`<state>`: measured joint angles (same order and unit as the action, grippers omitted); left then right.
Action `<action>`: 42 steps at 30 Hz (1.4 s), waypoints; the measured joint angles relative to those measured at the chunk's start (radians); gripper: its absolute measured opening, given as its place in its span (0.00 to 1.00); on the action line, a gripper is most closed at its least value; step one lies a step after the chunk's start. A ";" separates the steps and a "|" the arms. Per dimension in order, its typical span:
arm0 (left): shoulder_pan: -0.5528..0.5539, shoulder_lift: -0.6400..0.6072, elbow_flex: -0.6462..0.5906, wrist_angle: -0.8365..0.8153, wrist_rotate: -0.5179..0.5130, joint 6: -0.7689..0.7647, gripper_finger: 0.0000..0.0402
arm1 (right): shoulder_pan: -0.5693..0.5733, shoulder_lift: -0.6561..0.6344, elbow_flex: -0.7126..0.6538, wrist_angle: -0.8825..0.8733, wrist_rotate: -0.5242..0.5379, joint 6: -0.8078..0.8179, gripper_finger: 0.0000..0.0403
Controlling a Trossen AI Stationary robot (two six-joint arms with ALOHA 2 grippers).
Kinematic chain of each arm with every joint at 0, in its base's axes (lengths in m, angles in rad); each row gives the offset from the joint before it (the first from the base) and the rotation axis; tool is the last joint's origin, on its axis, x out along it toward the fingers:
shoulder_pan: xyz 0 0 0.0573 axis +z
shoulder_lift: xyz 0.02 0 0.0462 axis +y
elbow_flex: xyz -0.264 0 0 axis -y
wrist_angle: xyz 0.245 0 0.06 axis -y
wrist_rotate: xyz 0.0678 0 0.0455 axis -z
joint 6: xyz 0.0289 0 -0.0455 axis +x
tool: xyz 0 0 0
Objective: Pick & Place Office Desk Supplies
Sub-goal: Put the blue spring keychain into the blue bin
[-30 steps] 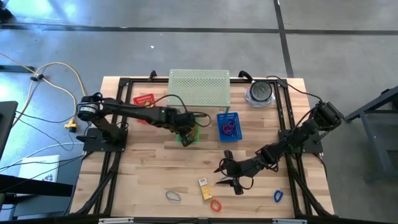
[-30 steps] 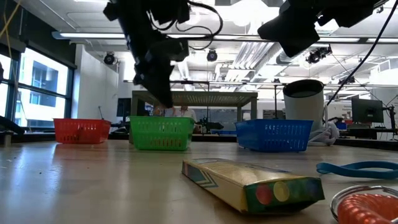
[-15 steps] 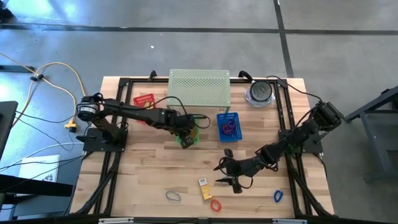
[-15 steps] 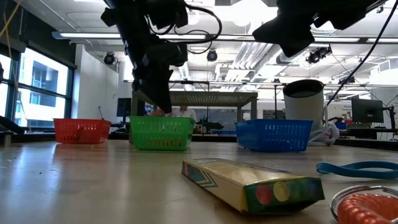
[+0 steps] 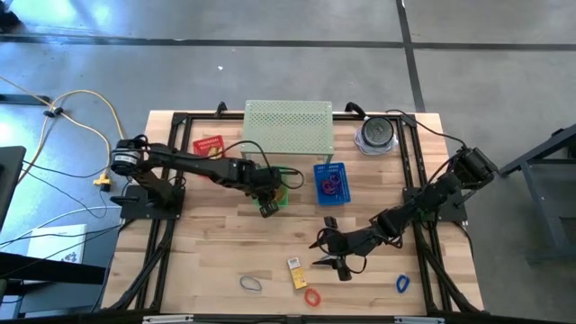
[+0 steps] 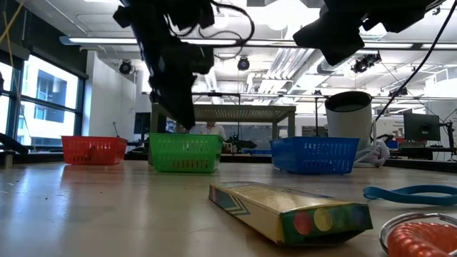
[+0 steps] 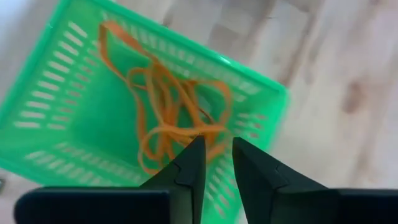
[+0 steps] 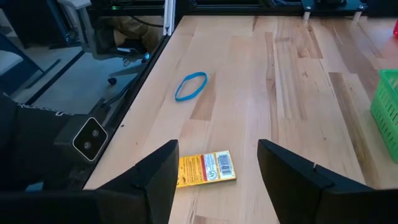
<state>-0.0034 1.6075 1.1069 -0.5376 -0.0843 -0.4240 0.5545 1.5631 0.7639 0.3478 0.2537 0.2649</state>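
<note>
High view, left to right. Red basket (image 5: 209,145) at upper left of the desk (image 5: 207,252), beside the pale green perforated shelf (image 5: 288,126) at top centre. The left gripper (image 5: 267,209) hangs over the green basket (image 5: 277,197) just left of centre; in the left wrist view its fingers (image 7: 186,169) stand a narrow gap apart, holding nothing, above a tangle of orange loops (image 7: 165,118) lying inside the basket. Along the lower edge of the desk: a grey loop (image 5: 250,284), a yellow-orange packet (image 5: 295,272) and a red loop (image 5: 312,297) (all lying loose and apart from one another). The blue basket (image 5: 331,184), right of centre, holds red and purple loops (image 5: 332,186). The right gripper (image 5: 326,263) hovers at lower centre-right, just beside the packet, its fingers half open and empty; the right wrist view shows the packet between them on the desk. A blue loop (image 5: 402,283) lies at lower right. A grey round container (image 5: 376,134) stands at upper right.
</note>
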 joint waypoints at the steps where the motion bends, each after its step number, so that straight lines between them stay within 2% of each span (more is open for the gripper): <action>1: -0.006 -0.011 0.001 -0.015 0.024 -0.001 0.19 | 0.000 0.000 0.000 0.000 0.000 0.000 0.52; 6: -0.070 -0.083 0.006 -0.109 0.135 -0.011 0.19 | 0.000 0.000 0.000 0.000 0.001 0.000 0.52; 11: -0.229 -0.129 0.009 -0.134 0.179 -0.047 0.19 | 0.000 0.000 0.000 0.000 0.001 0.000 0.52; 15: -0.375 -0.128 0.017 -0.033 0.073 -0.070 0.19 | 0.000 0.000 0.000 0.000 0.001 0.000 0.52; 21: -0.539 -0.088 0.019 0.227 -0.106 0.045 0.19 | 0.000 0.000 0.000 0.000 0.001 0.000 0.52; 26: -0.576 -0.062 0.019 0.250 -0.131 -0.019 0.19 | 0.000 0.000 0.000 0.000 0.001 0.000 0.52; 31: -0.578 -0.003 0.019 0.283 -0.118 -0.060 0.19 | 0.000 0.000 0.000 0.001 0.001 0.000 0.52; 33: -0.578 0.038 0.018 0.345 -0.097 -0.062 0.19 | 0.000 0.000 0.000 0.001 0.001 0.000 0.52; 36: -0.574 0.091 0.018 0.462 -0.094 -0.030 0.19 | 0.000 0.000 0.000 0.001 0.001 0.000 0.52; 42: -0.578 0.113 0.018 0.539 -0.104 0.045 0.19 | 0.000 0.000 0.000 0.002 0.001 0.000 0.52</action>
<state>-0.5812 1.7206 1.1252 0.0013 -0.1888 -0.3786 0.5545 1.5631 0.7639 0.3495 0.2546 0.2653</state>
